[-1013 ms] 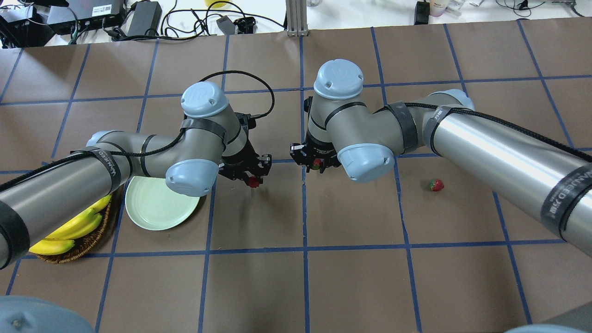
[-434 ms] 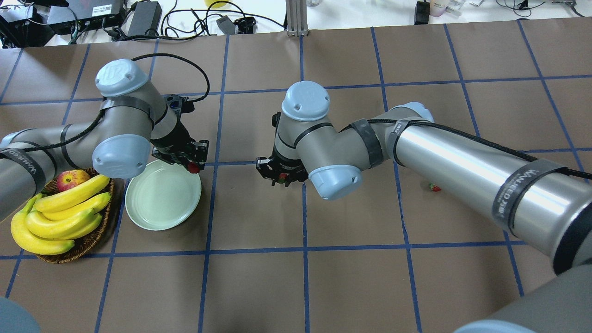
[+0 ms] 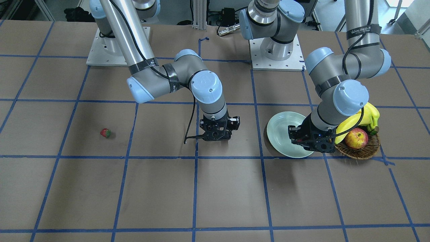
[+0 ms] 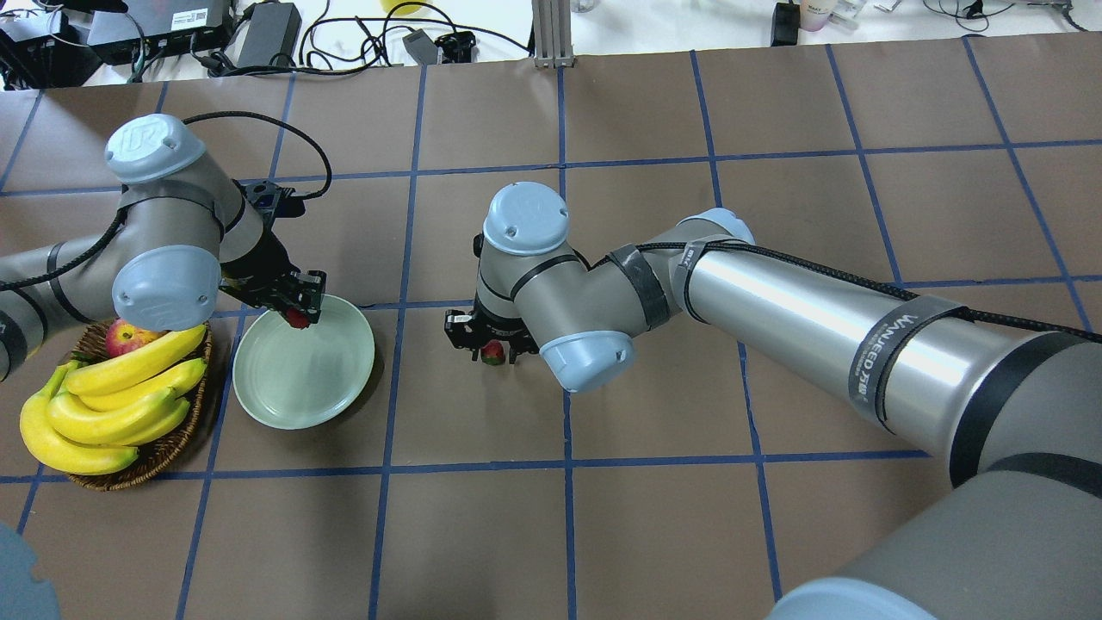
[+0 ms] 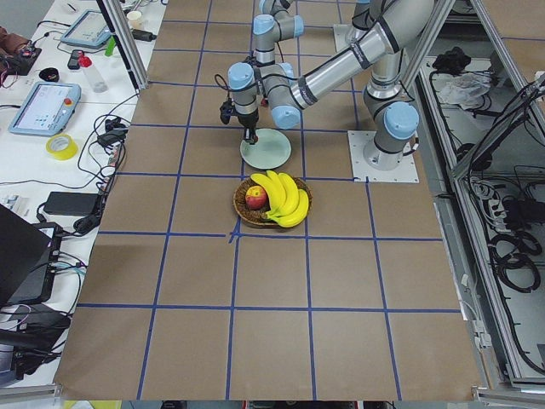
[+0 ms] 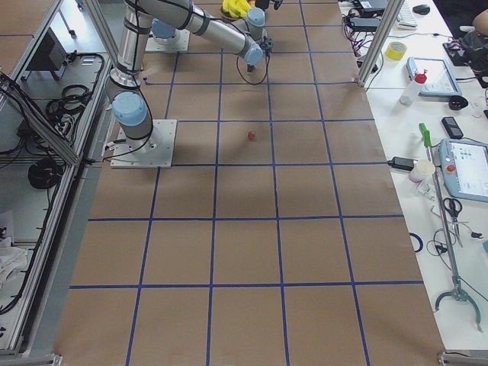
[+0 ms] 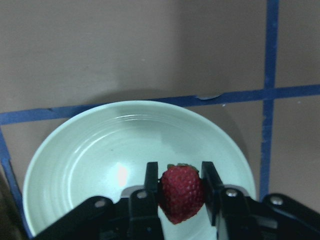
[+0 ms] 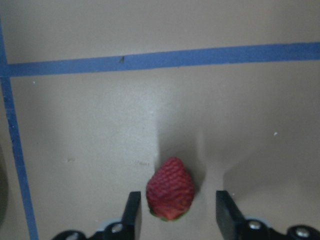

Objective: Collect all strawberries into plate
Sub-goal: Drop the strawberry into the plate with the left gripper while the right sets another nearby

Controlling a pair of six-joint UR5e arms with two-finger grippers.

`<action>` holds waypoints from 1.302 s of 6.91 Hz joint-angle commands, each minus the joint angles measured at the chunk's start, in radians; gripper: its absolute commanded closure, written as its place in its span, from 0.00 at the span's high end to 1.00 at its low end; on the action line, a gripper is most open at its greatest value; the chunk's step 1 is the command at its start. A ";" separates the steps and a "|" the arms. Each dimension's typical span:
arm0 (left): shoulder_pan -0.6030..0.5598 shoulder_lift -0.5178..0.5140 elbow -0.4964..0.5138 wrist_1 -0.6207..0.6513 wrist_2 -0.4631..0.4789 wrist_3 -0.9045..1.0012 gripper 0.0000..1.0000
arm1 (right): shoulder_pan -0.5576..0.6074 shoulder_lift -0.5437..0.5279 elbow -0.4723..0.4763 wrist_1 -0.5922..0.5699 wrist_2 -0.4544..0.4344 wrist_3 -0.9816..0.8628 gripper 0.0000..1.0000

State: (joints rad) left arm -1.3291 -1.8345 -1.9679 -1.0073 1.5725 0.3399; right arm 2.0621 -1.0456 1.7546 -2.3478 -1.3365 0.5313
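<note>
**Status: No Berry on Plate Yet**

Brown gridded table [image 4: 654,517]. Left gripper [image 7: 179,172] is clamped on first berry [image 7: 181,192], directly over the plate [image 7: 100,150]. Right gripper [image 8: 177,197] jaws stand apart; second berry [image 8: 170,190] sits between them, touching neither. Third berry [image 3: 105,133] lies well away from both. Estimate: all three placements remain.

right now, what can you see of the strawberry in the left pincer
The strawberry is small and deep red, with a seeded, dimpled skin and a bit of green cap showing at its far end. The left pincer is shut on it, one finger pressing each side. It hangs over the pale green plate, inside the rim; whether it touches the plate cannot be told.
</note>
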 commanded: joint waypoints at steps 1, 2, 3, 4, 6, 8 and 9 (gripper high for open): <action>0.027 -0.009 -0.012 -0.001 0.011 0.021 0.77 | 0.000 -0.028 -0.010 0.033 -0.042 -0.011 1.00; 0.027 -0.006 -0.009 -0.008 0.011 0.016 0.86 | -0.026 -0.086 -0.009 0.072 -0.125 -0.049 1.00; 0.022 0.004 0.000 -0.045 0.011 0.007 0.93 | -0.084 -0.138 -0.003 0.102 -0.163 -0.101 1.00; 0.004 0.004 0.013 -0.065 0.004 -0.016 0.96 | -0.165 -0.189 0.002 0.181 -0.179 -0.205 1.00; -0.129 0.009 0.020 -0.063 -0.003 -0.167 0.96 | -0.304 -0.264 0.003 0.263 -0.193 -0.381 1.00; -0.267 -0.002 0.021 -0.044 -0.005 -0.382 0.96 | -0.400 -0.304 0.052 0.289 -0.249 -0.557 0.99; -0.301 -0.023 0.020 -0.022 -0.058 -0.419 0.96 | -0.440 -0.327 0.107 0.277 -0.253 -0.623 0.96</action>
State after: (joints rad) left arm -1.5744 -1.8392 -1.9475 -1.0486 1.5550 -0.0032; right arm 1.6744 -1.3445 1.8077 -2.0656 -1.5784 -0.0056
